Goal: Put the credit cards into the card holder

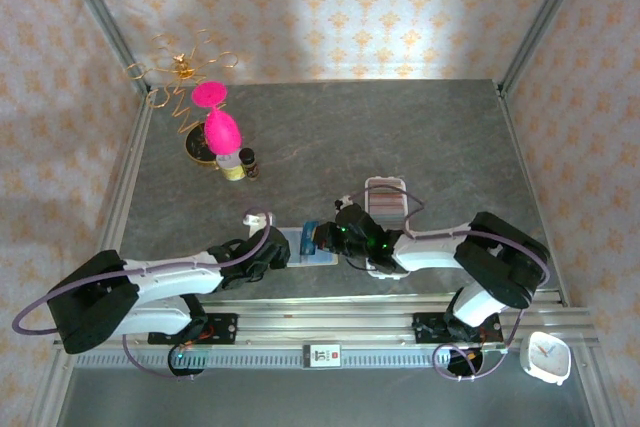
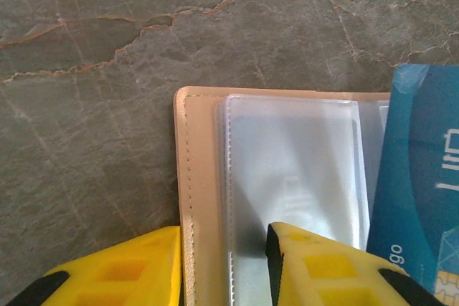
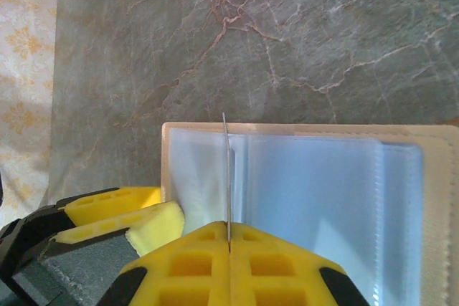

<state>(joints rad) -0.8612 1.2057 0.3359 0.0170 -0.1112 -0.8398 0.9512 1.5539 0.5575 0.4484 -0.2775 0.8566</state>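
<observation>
The tan card holder (image 1: 298,247) lies open near the table's front edge, its clear sleeves facing up. My left gripper (image 1: 272,250) stands at its left end. In the left wrist view the left gripper (image 2: 224,249) straddles the holder's stitched tan edge (image 2: 193,163), jaws apart, the right finger (image 2: 323,270) over a clear sleeve. My right gripper (image 1: 332,237) is shut on a blue credit card (image 1: 312,236), held on edge over the holder. That card (image 3: 226,170) shows as a thin line rising from the shut right gripper (image 3: 229,226) above the card holder (image 3: 301,132). The blue card (image 2: 423,177) stands at the right.
A white tray (image 1: 385,197) holding more cards lies just behind the right gripper. A pink ornament (image 1: 215,122), small bottles (image 1: 240,165) and a gold wire piece (image 1: 180,67) stand at the back left. A white clock (image 1: 546,355) sits off the table at the front right.
</observation>
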